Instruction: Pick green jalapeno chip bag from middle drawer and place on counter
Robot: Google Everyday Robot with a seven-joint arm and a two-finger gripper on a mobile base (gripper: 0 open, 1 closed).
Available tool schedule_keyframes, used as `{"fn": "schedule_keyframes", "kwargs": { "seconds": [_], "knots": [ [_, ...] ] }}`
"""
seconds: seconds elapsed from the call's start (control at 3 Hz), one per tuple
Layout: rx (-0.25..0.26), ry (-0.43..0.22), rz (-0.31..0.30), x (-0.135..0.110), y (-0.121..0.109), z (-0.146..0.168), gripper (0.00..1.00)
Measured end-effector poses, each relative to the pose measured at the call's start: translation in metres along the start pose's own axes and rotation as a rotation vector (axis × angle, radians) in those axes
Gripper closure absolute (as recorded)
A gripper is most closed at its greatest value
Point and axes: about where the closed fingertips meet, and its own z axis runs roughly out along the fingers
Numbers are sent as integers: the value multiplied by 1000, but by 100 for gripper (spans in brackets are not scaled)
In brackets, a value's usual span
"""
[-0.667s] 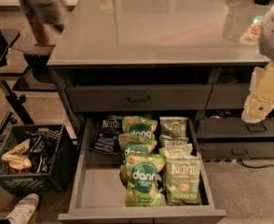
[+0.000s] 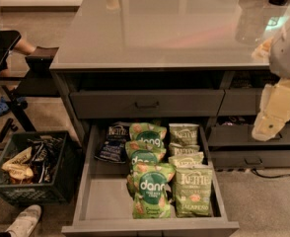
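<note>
While the gripper point(image 2: 269, 126), its opening unclear, has dipped slightly at the frame's right edge, the green jalapeno chip bag point(image 2: 193, 191) lies ungrasped, lower right in the open middle drawer point(image 2: 104, 197).

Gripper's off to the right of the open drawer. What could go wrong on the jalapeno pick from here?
1. The gripper hangs right of the middle drawer, outside it. Coming in sideways, it could clip the drawer's right wall.
2. The front green jalapeno chip bag overlaps the Kettle bags behind it and sits against a dang bag. A grasp might snag two bags, or the wrong one.
</note>
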Motion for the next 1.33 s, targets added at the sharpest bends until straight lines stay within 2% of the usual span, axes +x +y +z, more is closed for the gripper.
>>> {"fn": "schedule_keyframes", "kwargs": {
  "seconds": [0.33, 0.67, 1.33],
  "knots": [
    [-85, -28, 99, 31, 18, 64, 0],
    [-170, -39, 157, 54, 41, 119, 0],
    [-189, -48, 169, 58, 50, 132, 0]
  ]
}}
